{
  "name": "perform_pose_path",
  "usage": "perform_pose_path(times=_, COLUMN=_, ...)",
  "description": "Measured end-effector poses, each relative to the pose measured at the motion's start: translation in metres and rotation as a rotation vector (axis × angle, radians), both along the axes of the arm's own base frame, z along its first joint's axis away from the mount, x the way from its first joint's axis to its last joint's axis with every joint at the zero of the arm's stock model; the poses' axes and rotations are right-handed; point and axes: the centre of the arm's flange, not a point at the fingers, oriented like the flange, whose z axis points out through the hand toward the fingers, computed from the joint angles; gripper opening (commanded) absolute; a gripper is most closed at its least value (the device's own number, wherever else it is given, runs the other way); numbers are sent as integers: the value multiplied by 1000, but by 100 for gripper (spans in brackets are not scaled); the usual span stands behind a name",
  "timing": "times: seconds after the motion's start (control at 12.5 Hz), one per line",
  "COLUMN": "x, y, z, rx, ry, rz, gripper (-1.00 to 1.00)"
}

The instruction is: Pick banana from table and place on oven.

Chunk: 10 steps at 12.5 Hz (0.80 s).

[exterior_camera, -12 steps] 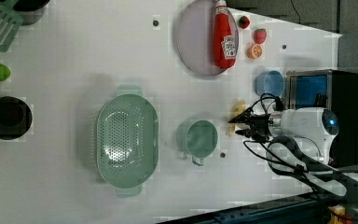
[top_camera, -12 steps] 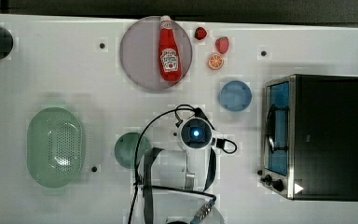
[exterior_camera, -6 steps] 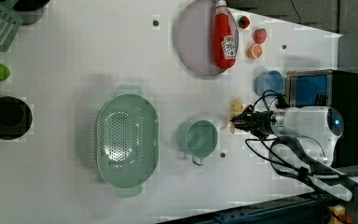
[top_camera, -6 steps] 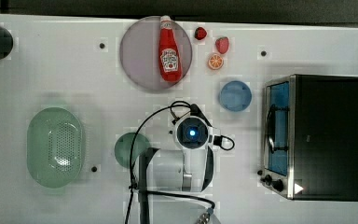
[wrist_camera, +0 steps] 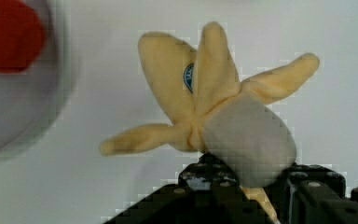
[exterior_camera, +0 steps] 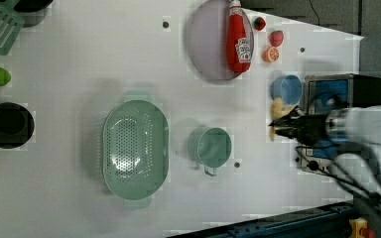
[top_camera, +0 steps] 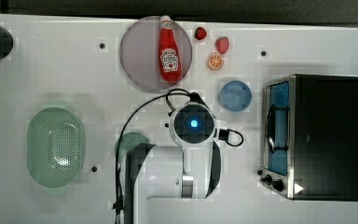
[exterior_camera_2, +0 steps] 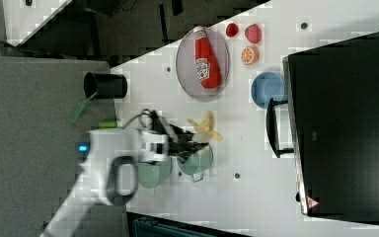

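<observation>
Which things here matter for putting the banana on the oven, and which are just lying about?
In play:
banana, clamped in the gripper
oven
table

Lying about:
ketchup bottle on its round plate
orange slice
blue bowl
green colander
green cup

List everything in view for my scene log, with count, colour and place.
banana: one, pale yellow, held in the gripper
oven: one, black and silver, the top view's right
ketchup bottle: one, red, lying on the plate
plate: one, grey, the top view's upper middle
blue bowl: one, beside the oven door
orange slice: one, right of the plate
red fruits: two, above the slice
colander: one, green, the top view's left
green cup: one, right of the colander
table: one, white
gripper: one, black, shut on the banana
</observation>
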Motion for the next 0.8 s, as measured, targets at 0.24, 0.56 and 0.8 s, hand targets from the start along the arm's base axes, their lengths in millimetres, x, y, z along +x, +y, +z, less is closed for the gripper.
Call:
perform_pose_path(times=0.24, x=16, y=-9, z=127, rx=-10, ry=-9, rz=-8, gripper=-56)
perform_pose_path(times=0.56, x=33, y=-36, z=284, rx=26, ry=-233, rz=-72, gripper=-57)
perform_pose_path(times=0.8, x=21, y=-98, z=292, rx=34, ry=-235, rz=-148, gripper=-57)
